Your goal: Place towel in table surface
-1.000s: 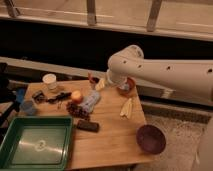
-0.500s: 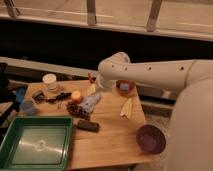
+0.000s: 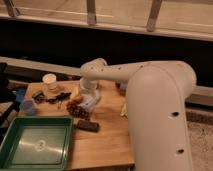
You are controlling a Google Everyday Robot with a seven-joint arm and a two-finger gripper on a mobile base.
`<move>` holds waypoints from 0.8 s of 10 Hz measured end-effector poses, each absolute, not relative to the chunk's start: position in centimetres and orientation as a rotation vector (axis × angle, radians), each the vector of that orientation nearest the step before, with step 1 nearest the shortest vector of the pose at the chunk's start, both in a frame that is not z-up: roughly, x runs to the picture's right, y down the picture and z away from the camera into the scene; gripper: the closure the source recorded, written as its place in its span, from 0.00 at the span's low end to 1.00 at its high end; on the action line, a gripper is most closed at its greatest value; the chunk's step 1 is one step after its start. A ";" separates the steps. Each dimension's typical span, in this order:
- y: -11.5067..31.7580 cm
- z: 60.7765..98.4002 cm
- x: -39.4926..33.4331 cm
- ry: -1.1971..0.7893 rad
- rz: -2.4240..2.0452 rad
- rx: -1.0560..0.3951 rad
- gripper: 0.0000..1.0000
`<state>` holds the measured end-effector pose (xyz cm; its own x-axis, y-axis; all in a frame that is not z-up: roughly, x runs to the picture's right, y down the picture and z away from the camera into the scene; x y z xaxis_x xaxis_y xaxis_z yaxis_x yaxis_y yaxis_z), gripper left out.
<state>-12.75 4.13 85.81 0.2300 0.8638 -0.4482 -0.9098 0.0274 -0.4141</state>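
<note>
The towel [image 3: 90,103], a small pale grey-blue bundle with whitish folds, lies on the table surface [image 3: 107,140], a light brown wooden top, near its middle. My gripper [image 3: 89,88] hangs at the end of the big white arm [image 3: 150,95], just above and behind the towel, pointing down at the table. One of its fingers shows at the wrist's left, and nothing shows in its grip. The towel rests on the wood, not lifted.
A green tray [image 3: 37,145] fills the front left corner. A black bar [image 3: 87,126] lies in front of the towel, an orange item [image 3: 75,101] and a dark block [image 3: 79,111] at its left. A white cup [image 3: 50,82], black cables [image 3: 57,97], a blue cup [image 3: 27,106] and yellow strips [image 3: 123,108] are also there.
The arm has swung left and nearer to the camera, and it now covers the right side of the table. The gripper has come over the towel. The towel has not moved.
</note>
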 end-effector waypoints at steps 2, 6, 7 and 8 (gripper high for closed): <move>4.2 86.3 -12.7 0.082 1.379 -0.712 0.20; 4.4 87.6 -11.8 0.060 1.448 -0.761 0.20; 4.4 88.6 -11.1 0.054 1.481 -0.779 0.20; 4.8 89.6 -11.3 0.055 1.500 -0.801 0.20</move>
<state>-11.29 4.83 89.62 0.1201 0.8571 -0.5010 -0.8915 -0.1290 -0.4343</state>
